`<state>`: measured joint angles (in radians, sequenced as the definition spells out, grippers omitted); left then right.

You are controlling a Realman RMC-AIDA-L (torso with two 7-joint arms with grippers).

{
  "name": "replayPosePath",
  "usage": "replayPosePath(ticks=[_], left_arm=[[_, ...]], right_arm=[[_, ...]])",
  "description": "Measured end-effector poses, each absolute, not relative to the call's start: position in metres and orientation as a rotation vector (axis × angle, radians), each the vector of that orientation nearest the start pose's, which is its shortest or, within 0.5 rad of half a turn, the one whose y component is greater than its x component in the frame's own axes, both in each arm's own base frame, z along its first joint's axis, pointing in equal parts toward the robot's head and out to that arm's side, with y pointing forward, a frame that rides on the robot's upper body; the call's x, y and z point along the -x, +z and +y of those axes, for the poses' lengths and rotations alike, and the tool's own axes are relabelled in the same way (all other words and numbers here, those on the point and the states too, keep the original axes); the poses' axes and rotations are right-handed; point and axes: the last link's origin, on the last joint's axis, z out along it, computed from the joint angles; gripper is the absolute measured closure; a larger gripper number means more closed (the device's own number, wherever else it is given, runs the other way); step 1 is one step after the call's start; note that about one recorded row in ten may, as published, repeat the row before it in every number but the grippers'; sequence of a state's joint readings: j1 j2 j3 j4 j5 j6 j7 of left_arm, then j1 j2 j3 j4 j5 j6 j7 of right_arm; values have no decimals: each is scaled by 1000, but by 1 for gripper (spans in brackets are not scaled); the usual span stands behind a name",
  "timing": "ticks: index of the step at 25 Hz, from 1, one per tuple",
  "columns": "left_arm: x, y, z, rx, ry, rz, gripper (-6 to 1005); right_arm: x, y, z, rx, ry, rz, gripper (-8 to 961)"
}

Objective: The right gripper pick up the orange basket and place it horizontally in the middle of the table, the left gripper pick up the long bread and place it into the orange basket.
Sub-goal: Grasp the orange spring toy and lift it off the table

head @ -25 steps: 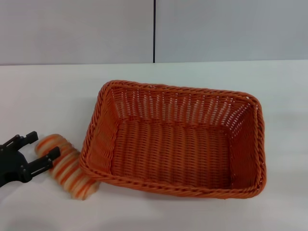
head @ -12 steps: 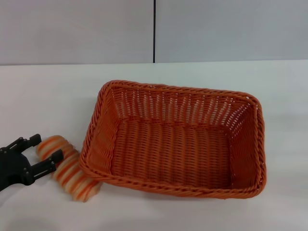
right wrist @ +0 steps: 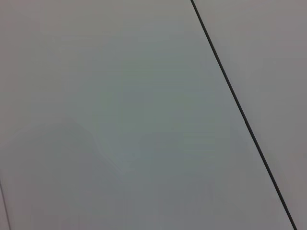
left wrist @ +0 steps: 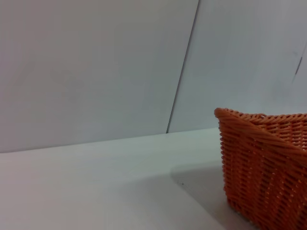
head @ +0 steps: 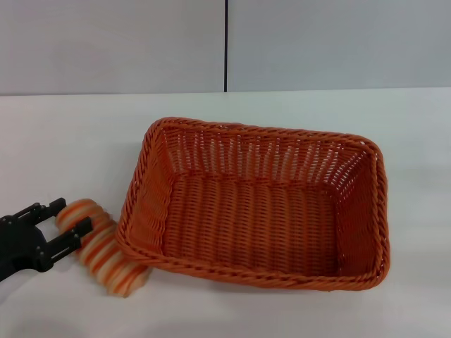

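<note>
Here, left gripper [head: 69,218] straddling long bread [head: 102,246].

striped long bread [head: 104,253] beside orange basket [head: 254,204]

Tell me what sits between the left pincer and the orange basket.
In the head view, the long bread lies between them: the open left pincer straddles its outer end, and its other end touches the orange basket at the near-left corner.

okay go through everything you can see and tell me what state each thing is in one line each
orange basket: upright on the table, empty.
long bread: on the table outside the basket, against its left end.
left gripper: open, fingers straddling the bread's end.
right gripper: not in view.
table: white, bearing basket and bread.
</note>
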<state>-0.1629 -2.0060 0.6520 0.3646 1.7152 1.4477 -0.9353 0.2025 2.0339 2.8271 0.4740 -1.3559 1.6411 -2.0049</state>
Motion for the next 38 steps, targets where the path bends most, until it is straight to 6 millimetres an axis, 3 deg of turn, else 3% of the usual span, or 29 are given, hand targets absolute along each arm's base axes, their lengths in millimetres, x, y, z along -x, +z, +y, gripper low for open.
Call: replayPosePath(ticks=[14, 38], left_arm=[[384, 7, 215, 2290, -678, -763, 482], [382, 5, 215, 2313, -678, -768, 648]], right_arm=[[-365, 114, 248, 1654, 1171, 646, 548], [-366, 112, 247, 1648, 1178, 660, 548]])
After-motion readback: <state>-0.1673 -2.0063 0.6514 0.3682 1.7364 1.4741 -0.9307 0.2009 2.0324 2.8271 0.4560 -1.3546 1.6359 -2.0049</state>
